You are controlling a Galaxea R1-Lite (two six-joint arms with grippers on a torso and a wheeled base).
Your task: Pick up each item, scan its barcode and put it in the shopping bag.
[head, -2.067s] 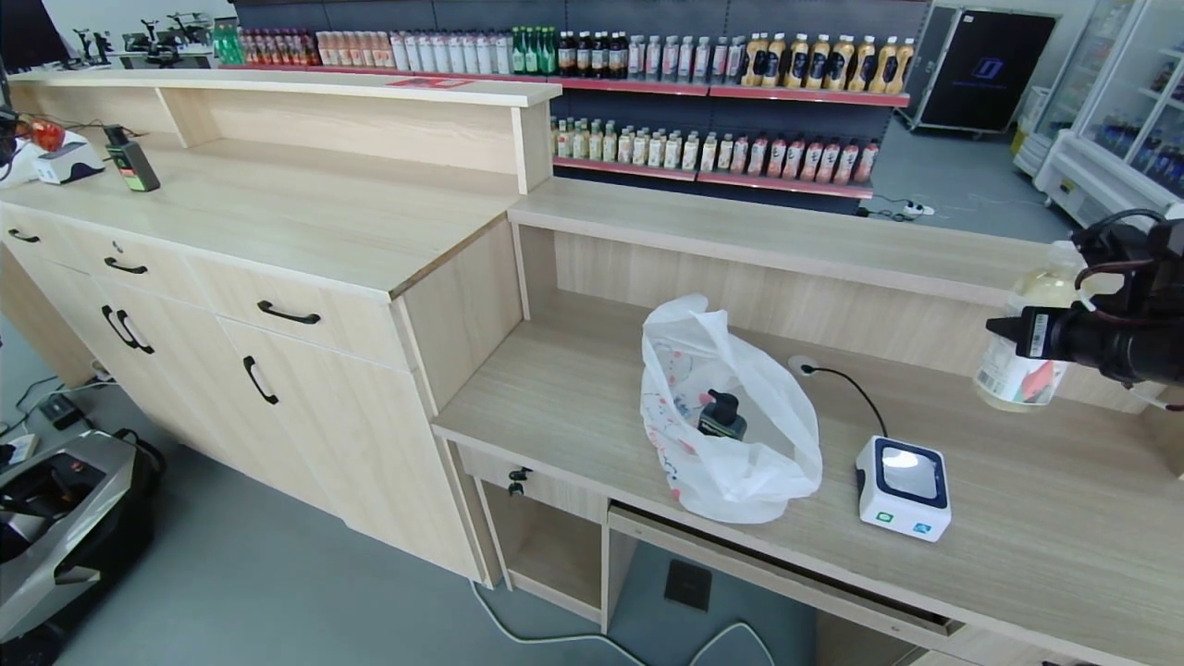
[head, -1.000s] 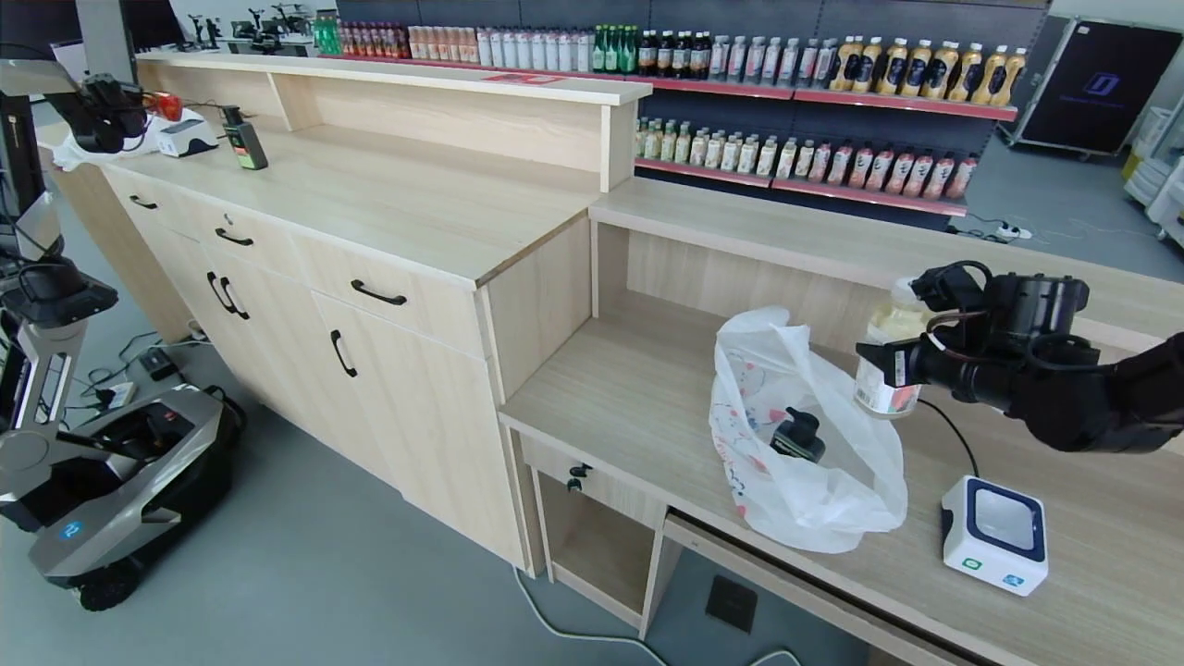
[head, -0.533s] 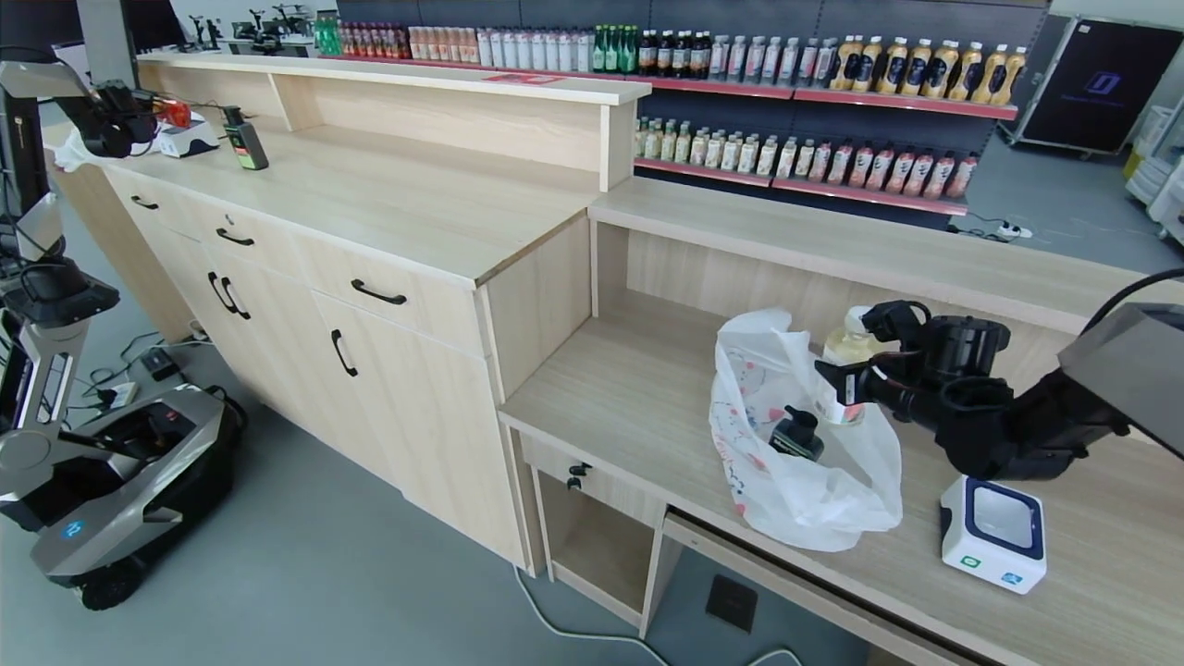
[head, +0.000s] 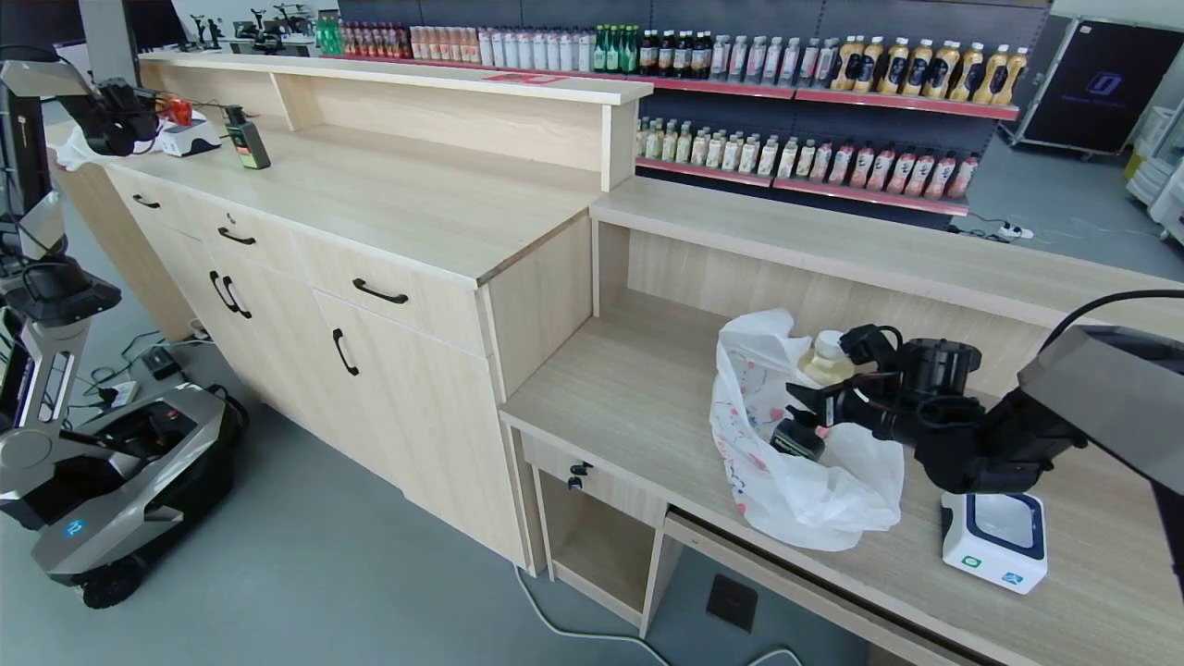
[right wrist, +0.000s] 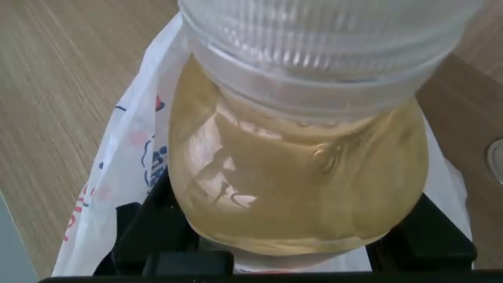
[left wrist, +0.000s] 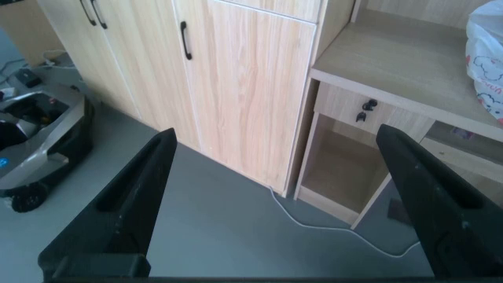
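Item: my right pincer [head: 819,396], which was closed on the bottle [right wrist: 299,181] of pale yellow liquid, gripped below the shoulder, cap upward.

Location: the bottle stood upright in the mouth of the shopping bag [head: 805,495], just above a dark pump-top item [head: 797,437] lying inside. The bag sat on the tabletop [head: 629,388], with the scanner [head: 994,541] just beside it.

Left pincer [left wrist: 275,204]: it was spread wide, empty, off over the floor.

Handling note, my judgement: lower until the base finds support beside the dark item, keep off the thin bag rim, then release.
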